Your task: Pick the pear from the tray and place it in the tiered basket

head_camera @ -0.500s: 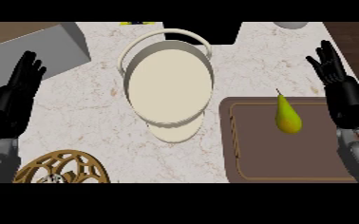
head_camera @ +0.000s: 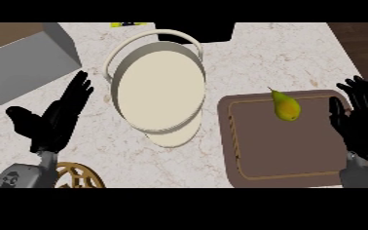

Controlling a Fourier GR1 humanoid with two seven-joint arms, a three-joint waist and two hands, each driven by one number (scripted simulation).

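A yellow-green pear (head_camera: 286, 106) lies in the upper part of the brown tray (head_camera: 251, 168), stem pointing up-left. The cream tiered basket (head_camera: 158, 85) stands at the middle of the counter, seen from above as two round tiers with a rim. My right hand (head_camera: 351, 119) is at the view's right edge, open, fingers up, just right of the pear and over the tray's right side, not touching the fruit. My left hand (head_camera: 54, 117) is open at the left, fingers spread, apart from the basket.
A grey box-like appliance (head_camera: 32, 66) occupies the upper left. A round golden wire trivet (head_camera: 78, 176) shows at the lower left beside my left forearm. A small yellow object (head_camera: 129, 24) sits at the counter's far edge. A dark gap (head_camera: 208, 31) lies behind the basket.
The view has shifted, so everything sits further left. My left hand has come inward toward the basket; my right hand now sits lower, beside the pear.
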